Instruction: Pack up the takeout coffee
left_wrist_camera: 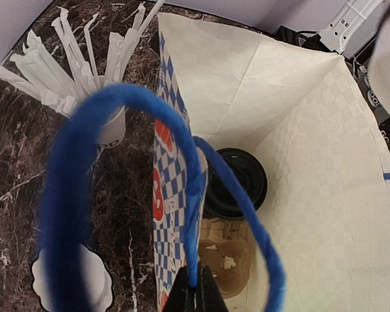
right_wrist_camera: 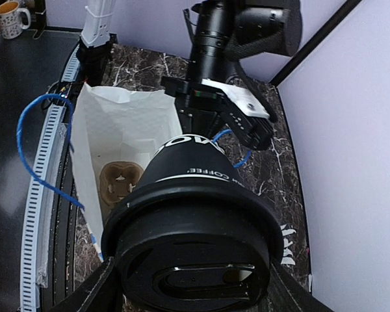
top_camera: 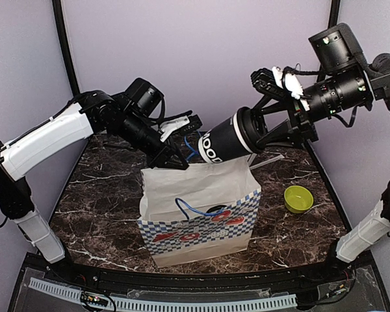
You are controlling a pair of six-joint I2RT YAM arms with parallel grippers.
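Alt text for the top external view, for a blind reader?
The right end effector holds a lidded black cup tilted over the open paper bag, while the left end effector pinches the bag's rim. A green bowl sits right of the bag.

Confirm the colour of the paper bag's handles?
Blue; the handle shows best in the left wrist view, looping near the left gripper.

Illumination was even, diffuse and overhead in all views. The tabletop (top_camera: 91, 214) showed a soft sheen; the bag (top_camera: 201, 195) cast a faint shadow. The blue handle (left_wrist_camera: 65, 195) looping near the left hand (left_wrist_camera: 196, 296) was blurred close to the lens; the bag interior beyond was sharp. A thin glare strip crossed the lid (right_wrist_camera: 195, 247) of the cup (right_wrist_camera: 188, 162) held in the right hand (right_wrist_camera: 194, 292).
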